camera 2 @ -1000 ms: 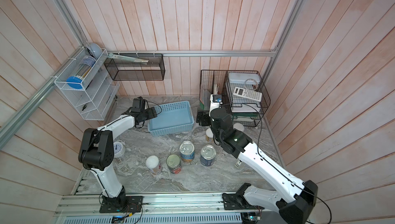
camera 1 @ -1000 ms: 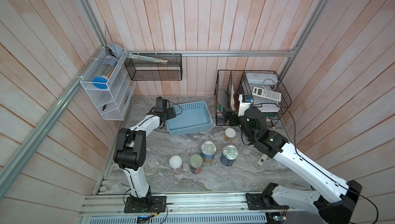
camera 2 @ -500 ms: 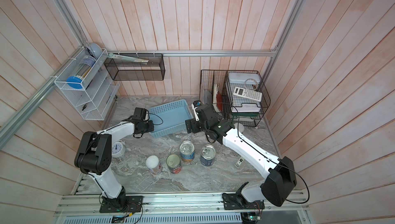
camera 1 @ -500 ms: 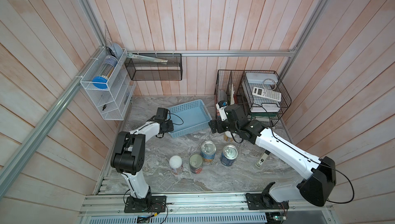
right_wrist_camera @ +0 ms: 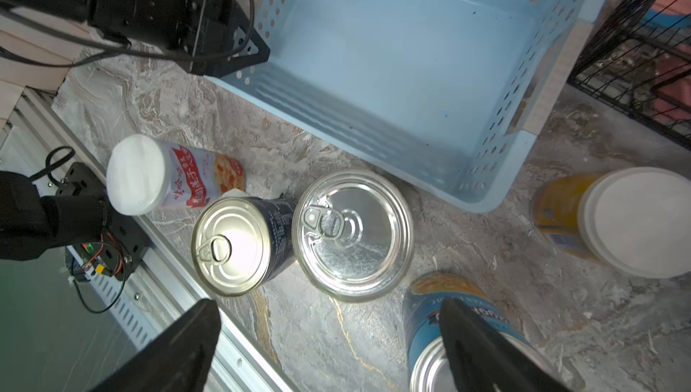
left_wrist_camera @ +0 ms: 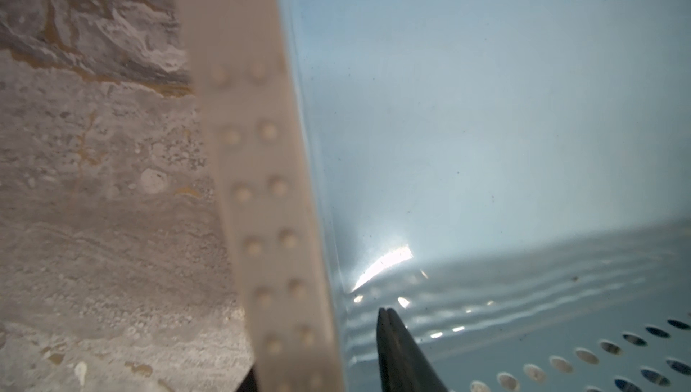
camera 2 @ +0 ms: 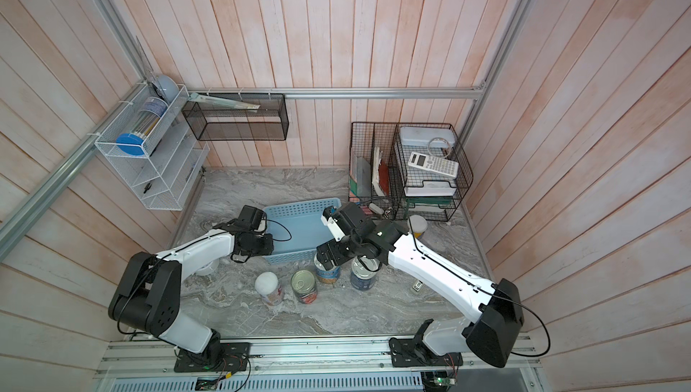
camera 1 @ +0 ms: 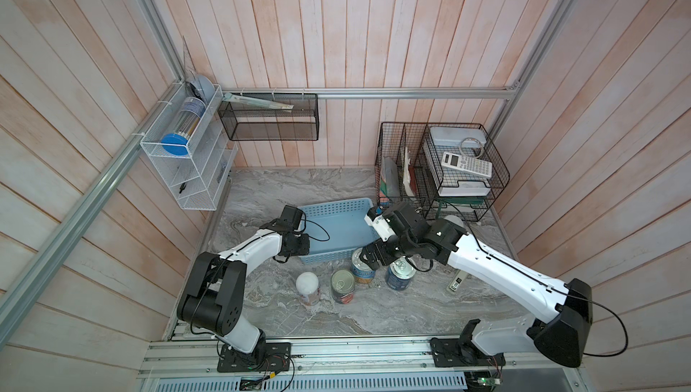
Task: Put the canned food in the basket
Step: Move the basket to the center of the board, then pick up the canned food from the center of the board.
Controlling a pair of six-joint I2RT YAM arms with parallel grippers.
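Four cans (camera 1: 342, 286) stand on the marbled surface (camera 1: 374, 315) just before the light-blue basket (camera 1: 329, 258), amid pink plank walls (camera 1: 336, 35). The left gripper (camera 1: 301, 246) reaches low, jaws clamped on the basket's wall. The right gripper (right_wrist_camera: 329, 345) hovers above a blue-labelled can (camera 1: 364, 277), jaws wide.

The light-blue perforated basket (camera 1: 332, 208) sits open side up. Along its front wall four cans stand upright in a row: a white-lidded pinkish can (camera 1: 307, 284), a red can (camera 1: 342, 289), a blue can (camera 1: 362, 276) and a second blue can (camera 1: 398, 279). A white-lidded yellow can (camera 2: 418, 223) stands off its right end.
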